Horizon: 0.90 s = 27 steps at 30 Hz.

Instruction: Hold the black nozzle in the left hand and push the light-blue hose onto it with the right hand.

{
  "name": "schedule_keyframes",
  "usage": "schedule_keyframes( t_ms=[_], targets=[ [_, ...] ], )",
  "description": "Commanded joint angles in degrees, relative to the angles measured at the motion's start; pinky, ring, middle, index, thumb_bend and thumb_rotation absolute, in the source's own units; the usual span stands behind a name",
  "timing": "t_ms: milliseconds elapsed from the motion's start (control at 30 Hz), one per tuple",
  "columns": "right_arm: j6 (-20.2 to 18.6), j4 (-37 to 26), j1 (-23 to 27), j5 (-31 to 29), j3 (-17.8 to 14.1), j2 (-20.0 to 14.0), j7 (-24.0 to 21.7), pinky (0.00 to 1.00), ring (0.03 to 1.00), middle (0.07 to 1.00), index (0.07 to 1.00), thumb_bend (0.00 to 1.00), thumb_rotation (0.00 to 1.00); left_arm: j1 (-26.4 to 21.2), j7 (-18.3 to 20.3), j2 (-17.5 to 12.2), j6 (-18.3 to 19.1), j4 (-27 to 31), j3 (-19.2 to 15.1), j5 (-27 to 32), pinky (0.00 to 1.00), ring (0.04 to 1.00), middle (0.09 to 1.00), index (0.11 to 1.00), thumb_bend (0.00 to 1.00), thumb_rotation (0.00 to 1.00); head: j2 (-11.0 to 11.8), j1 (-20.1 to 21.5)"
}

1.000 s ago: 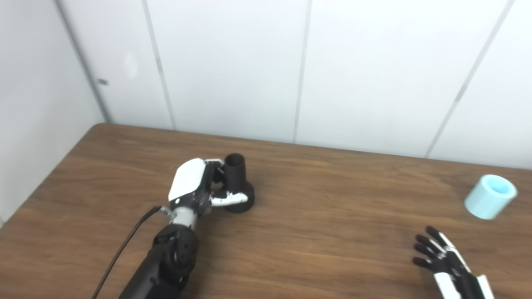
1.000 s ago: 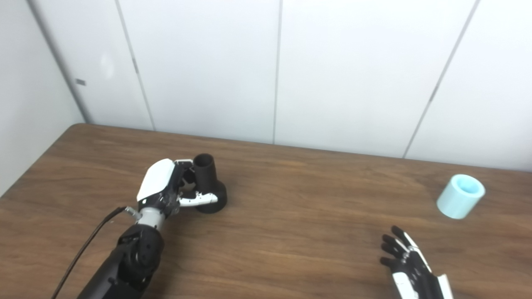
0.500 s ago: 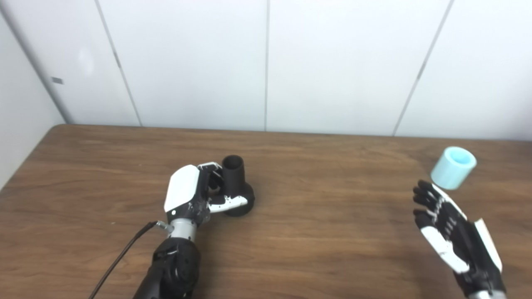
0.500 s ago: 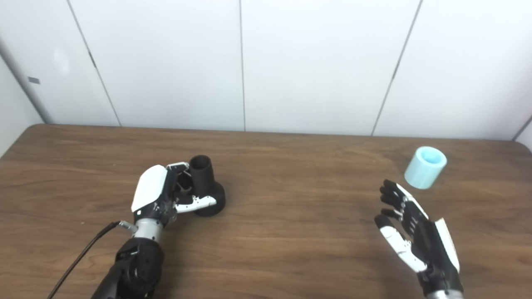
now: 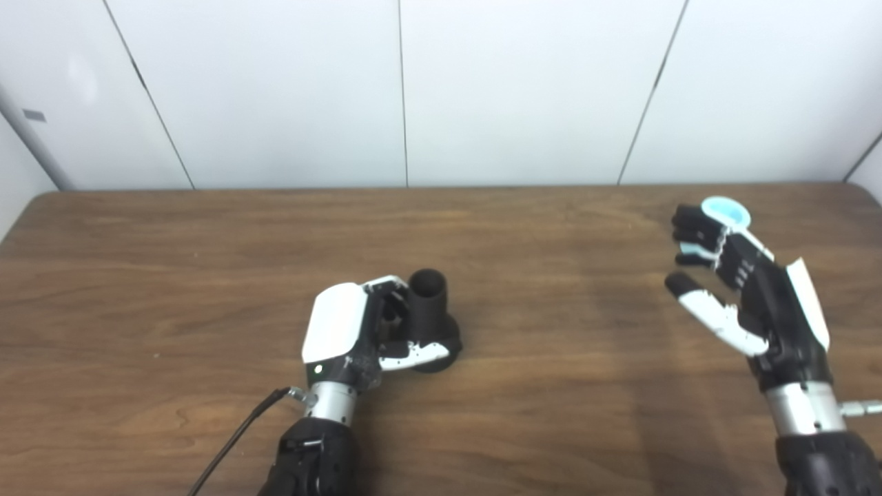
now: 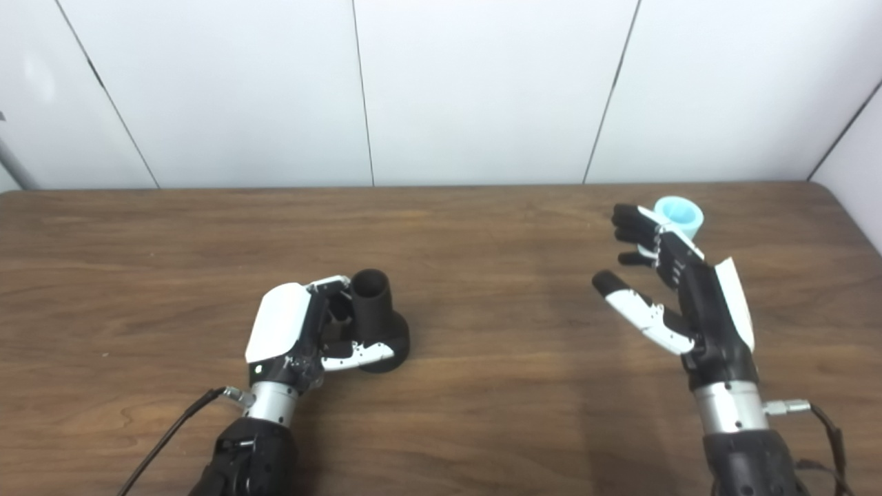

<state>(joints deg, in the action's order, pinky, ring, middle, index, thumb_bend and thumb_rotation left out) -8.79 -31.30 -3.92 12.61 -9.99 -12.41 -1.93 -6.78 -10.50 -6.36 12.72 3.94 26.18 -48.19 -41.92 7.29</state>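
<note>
A: How far along is it?

B: The left robot hand point(image 6: 303, 334) is wrapped around the black nozzle point(image 6: 375, 320), which stands on the counter point(image 6: 482, 386). The right robot hand point(image 6: 679, 293) is spread wide, holding nothing, with the light-blue hose point(image 6: 681, 213) just beyond its fingertips. Grabbing and pushing on remain, I'd judge.

A: Counts?

B: One nozzle, one hose.

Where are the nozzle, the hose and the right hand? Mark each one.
nozzle point(image 6: 372, 306): right eye view, on the upright black neck.
hose point(image 6: 681, 210): right eye view, on the light-blue open rim.
right hand point(image 5: 758, 296): left eye view, on the black palm.
</note>
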Motion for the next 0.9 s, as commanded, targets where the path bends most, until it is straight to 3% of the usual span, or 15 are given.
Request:
schedule_keyframes(
  t_ms=[0,233,333,400,533,733,867],
  targets=[
    [0.99,-2.71,2.42,1.7,-0.95,-1.28,1.26,0.65,0.763,0.788,0.782,0.55,0.57,3.65,4.37,0.19,0.61,-1.12,2.28,-0.25,0.46,0.533,0.493,0.484,0.52,0.0,-0.02,0.03],
    [-2.58,-4.01,6.11,3.92,-3.0,-3.3,0.46,0.68,0.765,0.78,0.762,0.6,0.32,6.06,4.56,0.3,0.08,0.44,3.69,-1.29,0.42,0.506,0.481,0.487,0.53,0.0,-0.61,3.46],
    [-5.14,-3.45,8.57,9.97,-3.01,-6.76,-0.64,0.64,0.731,0.779,0.76,0.65,0.39,6.58,4.53,0.03,-0.56,0.57,3.99,-1.19,0.45,0.517,0.497,0.483,0.52,0.0,-0.8,5.5],
    [-8.16,-3.74,10.05,12.42,-2.87,-8.39,-1.74,0.67,0.74,0.787,0.757,0.68,0.36,6.85,4.58,-0.1,-0.95,0.63,3.97,-1.13,0.46,0.519,0.498,0.482,0.52,0.0,-0.85,6.53],
    [-13.26,-3.03,13.89,18.64,-1.05,-15.34,-7.26,0.75,0.802,0.817,0.786,0.68,0.31,7.32,4.55,-0.21,-1.63,0.36,3.79,-1.15,0.44,0.504,0.473,0.488,0.53,0.0,-0.74,9.63],
    [-14.69,3.81,20.17,23.69,2.0,-24.55,-13.14,0.75,0.827,0.809,0.781,0.79,0.16,7.88,5.13,-0.64,-1.96,0.51,2.58,0.52,0.45,0.52,0.498,0.483,0.52,0.0,-0.84,12.36],
    [-16.49,8.88,24.5,25.85,4.53,-29.01,-17.24,0.77,0.844,0.817,0.789,0.84,0.18,7.98,5.48,-1.51,-2.36,0.71,1.6,1.22,0.47,0.528,0.505,0.48,0.52,0.0,-0.4,16.37]
  ],
)
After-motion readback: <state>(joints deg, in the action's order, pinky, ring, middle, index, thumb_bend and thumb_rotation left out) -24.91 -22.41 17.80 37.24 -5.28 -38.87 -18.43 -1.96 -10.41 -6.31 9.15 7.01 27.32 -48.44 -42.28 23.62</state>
